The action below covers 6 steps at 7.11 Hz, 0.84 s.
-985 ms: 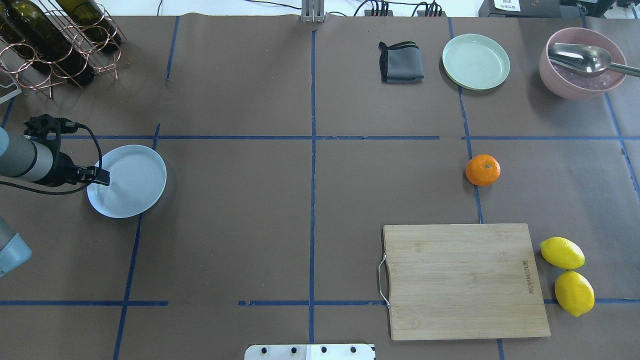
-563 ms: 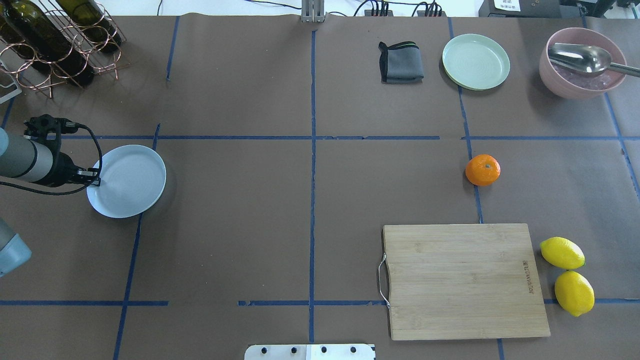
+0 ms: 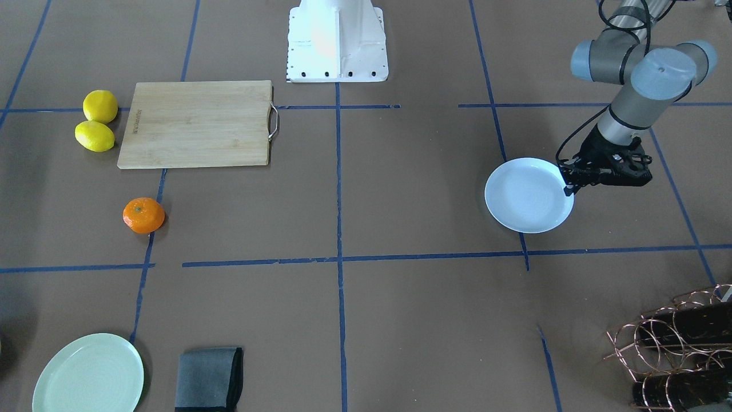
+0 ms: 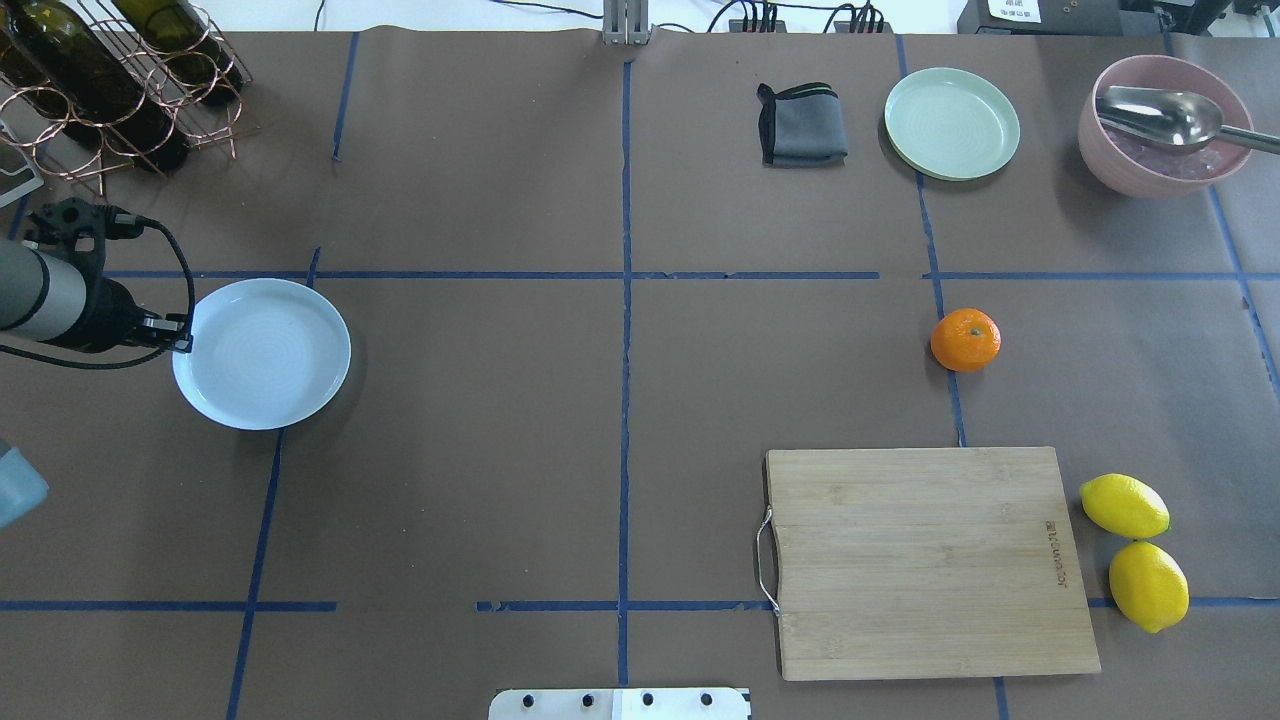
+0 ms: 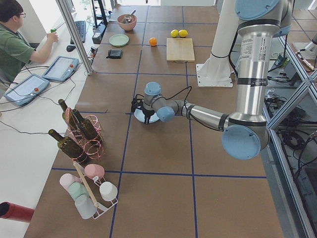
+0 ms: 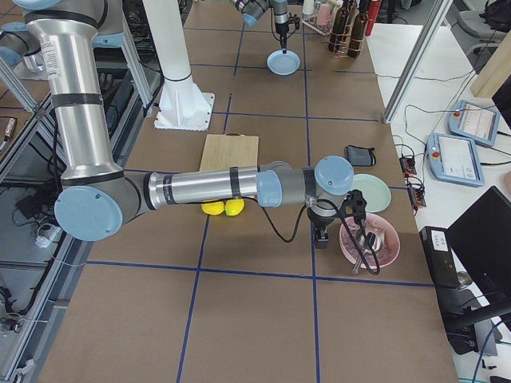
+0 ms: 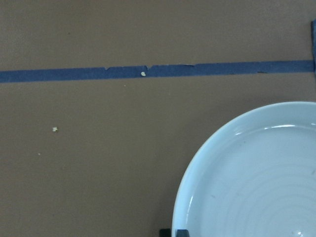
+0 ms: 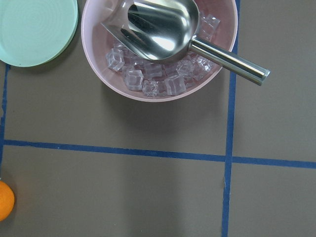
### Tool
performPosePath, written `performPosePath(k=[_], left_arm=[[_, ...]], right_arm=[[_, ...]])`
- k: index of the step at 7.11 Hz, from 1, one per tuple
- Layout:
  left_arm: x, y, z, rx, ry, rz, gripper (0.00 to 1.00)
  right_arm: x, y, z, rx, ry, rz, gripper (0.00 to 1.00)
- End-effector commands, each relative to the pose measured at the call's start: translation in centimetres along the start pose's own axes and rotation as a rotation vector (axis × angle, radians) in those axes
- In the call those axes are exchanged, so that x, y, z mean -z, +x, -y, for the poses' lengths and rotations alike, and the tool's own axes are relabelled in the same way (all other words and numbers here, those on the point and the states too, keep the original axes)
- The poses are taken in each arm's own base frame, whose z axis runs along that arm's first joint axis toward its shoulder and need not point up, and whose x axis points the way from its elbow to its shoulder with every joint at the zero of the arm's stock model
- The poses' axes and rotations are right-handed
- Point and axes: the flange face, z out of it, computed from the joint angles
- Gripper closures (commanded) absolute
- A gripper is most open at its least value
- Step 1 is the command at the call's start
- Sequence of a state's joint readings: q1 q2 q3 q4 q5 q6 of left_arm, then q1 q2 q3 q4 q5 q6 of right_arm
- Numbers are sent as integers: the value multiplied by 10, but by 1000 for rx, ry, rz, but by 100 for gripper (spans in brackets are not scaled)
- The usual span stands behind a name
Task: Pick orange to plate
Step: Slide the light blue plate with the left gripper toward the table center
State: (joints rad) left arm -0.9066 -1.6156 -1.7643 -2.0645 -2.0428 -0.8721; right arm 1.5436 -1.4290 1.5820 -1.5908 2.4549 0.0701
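The orange (image 4: 965,340) lies alone on the brown paper on the table's right half, and its edge also shows in the right wrist view (image 8: 4,200). The bluish-white plate (image 4: 265,355) is held off the table on the left half. My left gripper (image 4: 182,342) is at the plate's left rim, with both fingertips close around the rim (image 7: 174,232), so it looks shut on it. My right gripper (image 6: 321,238) shows only in the exterior right view. It hangs next to the pink bowl, and it is open.
A wooden cutting board (image 4: 925,560) lies at the front right, with two lemons (image 4: 1125,505) beside it. At the back right are a pale green plate (image 4: 952,123), a grey cloth (image 4: 802,125) and a pink bowl (image 4: 1165,160) of ice holding a scoop. A bottle rack (image 4: 110,80) stands at the back left.
The left gripper has risen slightly at the plate's left rim. The plate has now been lifted off the table and reaches further right. The orange has not moved.
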Motion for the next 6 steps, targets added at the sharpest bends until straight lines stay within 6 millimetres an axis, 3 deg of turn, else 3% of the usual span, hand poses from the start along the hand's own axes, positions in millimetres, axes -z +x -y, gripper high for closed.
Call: performPosePath(k=[1,2,3,4,6], left_arm=[[92,25,88,-15,4,57,100],[116,73,120,8,-11,64,100],[125,101,131,40,-27,16,100],[122,134,128,105,-43,-47,100],[82,241,93,262,-83,-210,100]], right_arm=[[0,1,0,15,14,2,0],[1,-1,0,23,20,1,0],[3,-3,2,29,25,1,0],[3,-3,2,28,25,1,0],[3,-4,2,30,23,1,0]])
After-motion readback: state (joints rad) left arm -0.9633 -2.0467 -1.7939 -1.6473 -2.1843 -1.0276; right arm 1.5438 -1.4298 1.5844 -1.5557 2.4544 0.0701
